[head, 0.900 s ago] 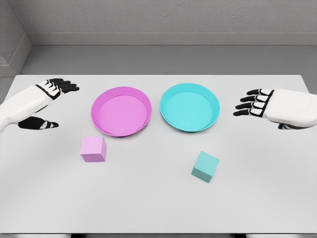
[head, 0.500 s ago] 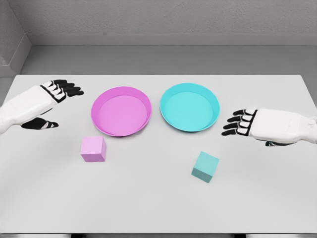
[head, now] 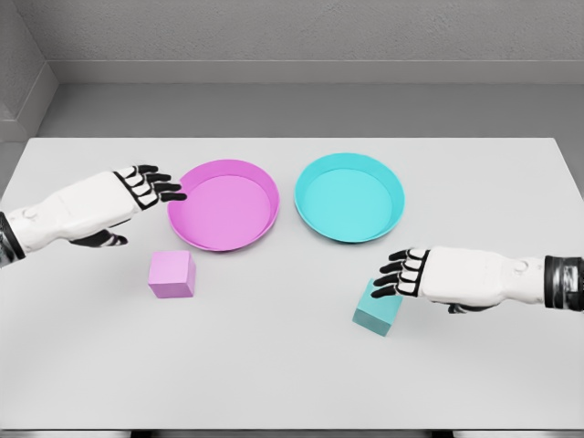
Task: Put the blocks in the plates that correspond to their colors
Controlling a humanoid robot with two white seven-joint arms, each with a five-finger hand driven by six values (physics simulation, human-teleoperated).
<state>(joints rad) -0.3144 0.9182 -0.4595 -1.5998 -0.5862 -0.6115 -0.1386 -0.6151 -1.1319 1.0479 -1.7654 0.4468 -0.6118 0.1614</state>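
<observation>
Now the teal block (head: 378,307) lies on the counter (head: 292,383), just under the fingertips of the right hand (head: 422,275). This hand comes in from the right, with its black fingers (head: 398,274) spread wide and holding nothing; the fingertips are over the block's upper right edge, and I cannot tell if they touch it. Beyond this hand, a little to its left, stands the teal plate (head: 349,197), with nothing in it.

The pink block (head: 172,274) sits on the counter below and a little right of the left hand (head: 137,193), apart from it. The left hand is also wide, fingers (head: 157,184) stretched out, thumb below, holding nothing. Its fingertips reach to the left rim of the pink plate (head: 224,204), and it is not clear if they touch the rim. The pink plate has nothing in it and stands just beside the teal plate, almost rim to rim. Both blocks are on the near side of the plates, well apart from each other.
</observation>
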